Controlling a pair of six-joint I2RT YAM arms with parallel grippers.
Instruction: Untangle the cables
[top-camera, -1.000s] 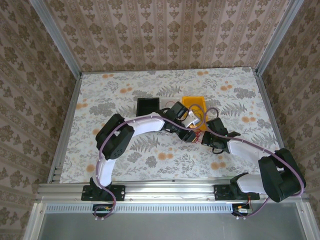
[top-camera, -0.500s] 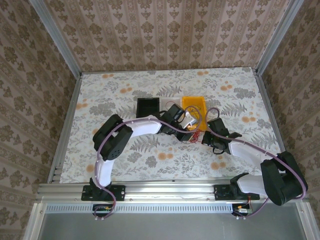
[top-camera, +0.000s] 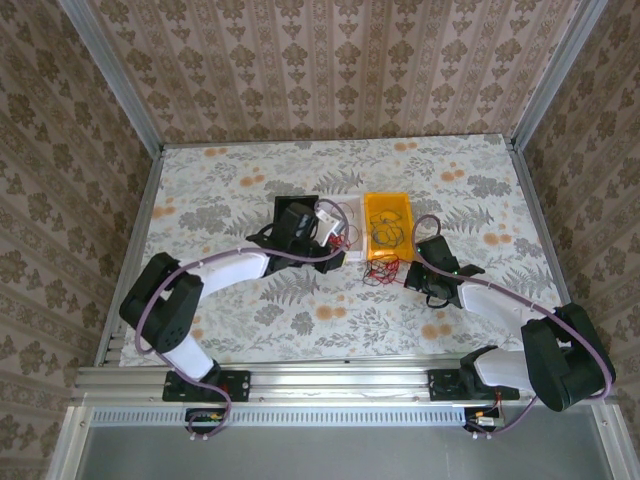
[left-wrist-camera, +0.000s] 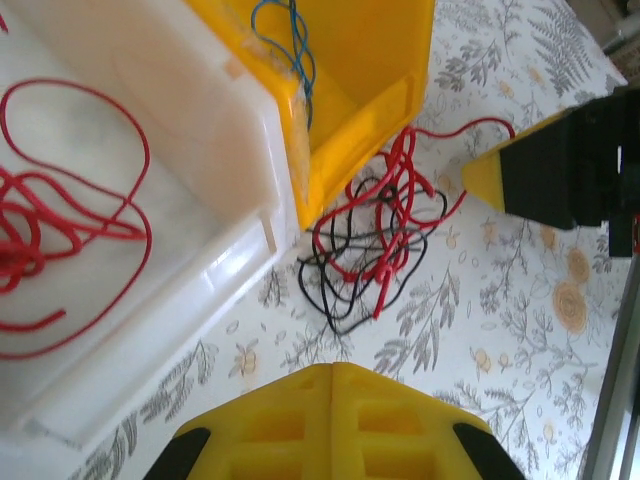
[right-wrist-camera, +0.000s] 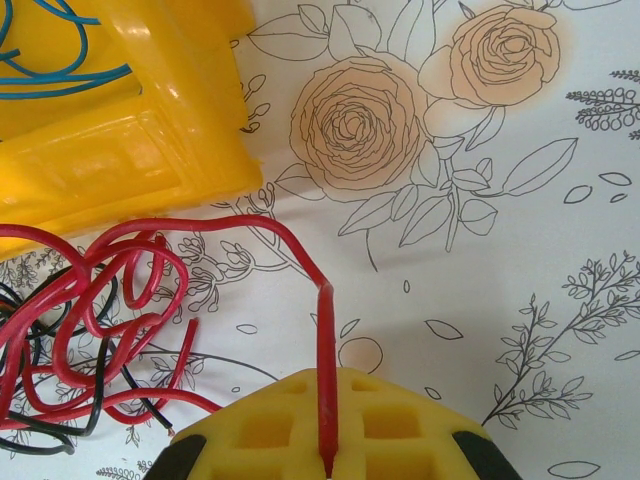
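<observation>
The cables lie in three places. A tangle of red and black wire (top-camera: 380, 272) (left-wrist-camera: 375, 240) (right-wrist-camera: 90, 320) rests on the table by the yellow bin's near corner. A loose red cable (left-wrist-camera: 60, 230) (top-camera: 340, 238) lies in the white bin (left-wrist-camera: 215, 150). Blue cable (left-wrist-camera: 290, 40) (right-wrist-camera: 50, 60) lies in the yellow bin (top-camera: 405, 200). My right gripper (right-wrist-camera: 327, 375) (top-camera: 408, 272) is shut on a red strand leading left into the tangle. My left gripper (left-wrist-camera: 332, 368) (top-camera: 336, 264) is shut with nothing between its fingers, over the table near the white bin's corner.
A black bin (top-camera: 290, 205) stands left of the white bin (top-camera: 358, 215), partly under my left arm. The three bins sit in a row at mid-table. Open patterned tabletop spreads to the left, right and near side. Metal rails edge the table.
My left arm has swung left, from over the yellow bin and tangle to the white bin's near corner, and its jaws have shut. A red cable now lies in the white bin. The right arm is still.
</observation>
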